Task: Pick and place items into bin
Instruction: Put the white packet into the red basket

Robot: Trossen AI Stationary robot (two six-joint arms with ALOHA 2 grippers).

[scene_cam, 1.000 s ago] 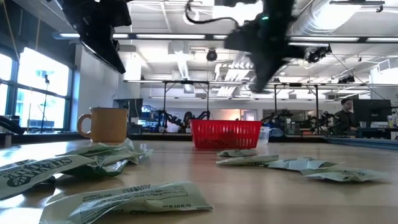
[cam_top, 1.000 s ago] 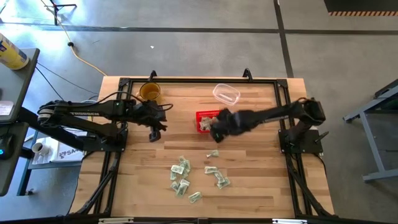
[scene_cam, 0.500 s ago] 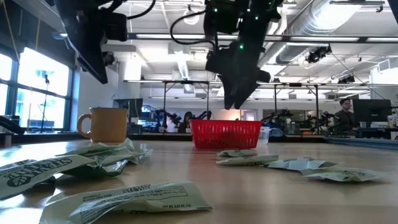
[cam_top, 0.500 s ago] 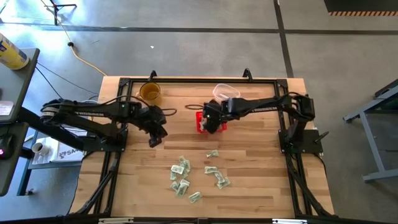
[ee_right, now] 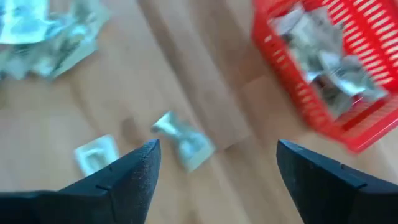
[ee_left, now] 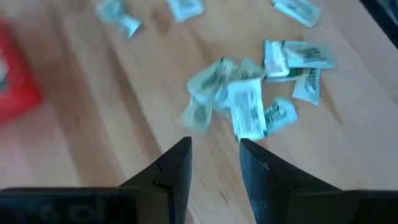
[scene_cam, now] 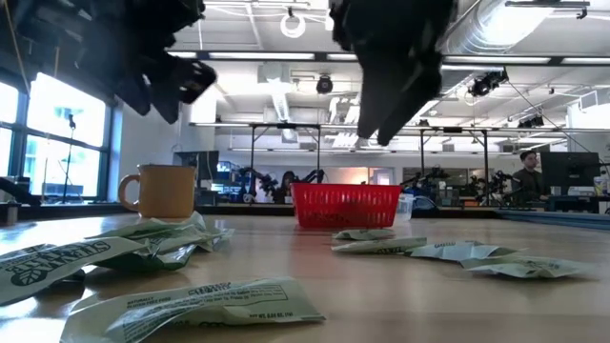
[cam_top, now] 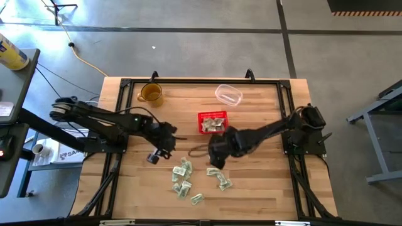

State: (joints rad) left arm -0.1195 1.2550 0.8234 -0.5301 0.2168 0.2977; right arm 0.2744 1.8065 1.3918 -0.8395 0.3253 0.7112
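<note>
A grey concrete floor (cam_top: 207,44) surrounds the wooden table (cam_top: 251,194). Across the room, tall windows (scene_cam: 52,129) admit daylight, and ceiling ducts (scene_cam: 496,24) run above distant workbenches (scene_cam: 457,191).

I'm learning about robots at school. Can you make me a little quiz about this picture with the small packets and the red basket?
1. True or false: the red basket already has some packets inside it.
2. Which thing stands nearest the clear container? A) the amber mug B) the red basket C) the pile of packets on the table
3. Fill in the gap: the right gripper has its fingers wide ____ above a loose packet, with nothing held between them.

Key
1. True: wrapped packets show inside it in the right wrist view.
2. B
3. open
</note>
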